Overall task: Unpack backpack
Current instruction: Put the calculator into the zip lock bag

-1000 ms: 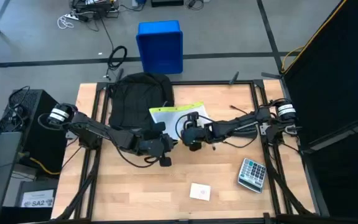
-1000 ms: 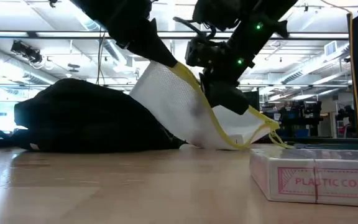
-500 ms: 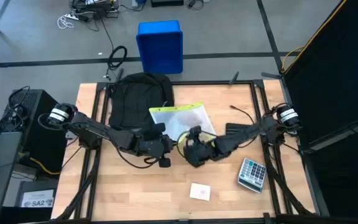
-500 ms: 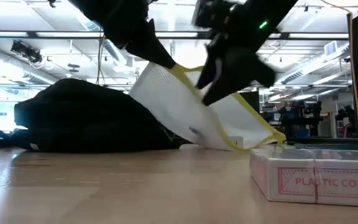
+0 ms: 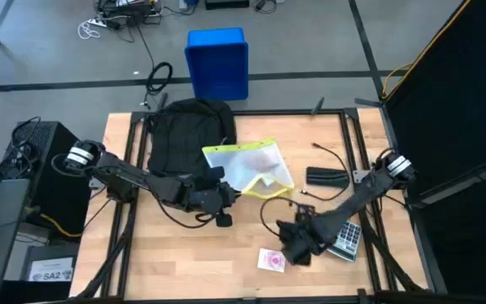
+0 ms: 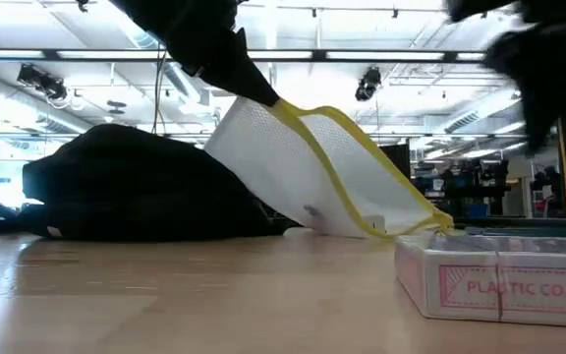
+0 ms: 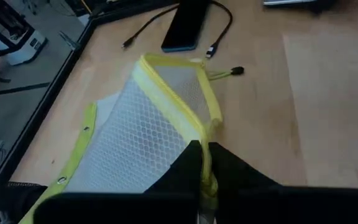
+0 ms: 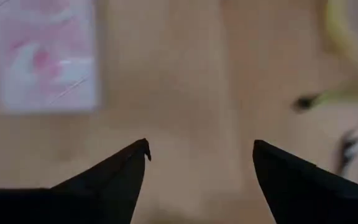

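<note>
Slumped black backpack (image 5: 188,135), table's far-left corner

Bare table (image 5: 184,253) beside card box (image 5: 271,260)

the right gripper (image 8: 201,155) is hanging over the wooden tabletop (image 8: 185,81) with its two dark fingers (image 8: 114,180) standing spread apart, bare wood showing between the tips; a pink and white card box (image 8: 42,53) is lying flat on the wood, off to one side of the fingers, blurred; on the opposite side a yellow cord (image 8: 347,93) with a dark tip is trailing across the table; nothing is sitting between the fingers
</note>
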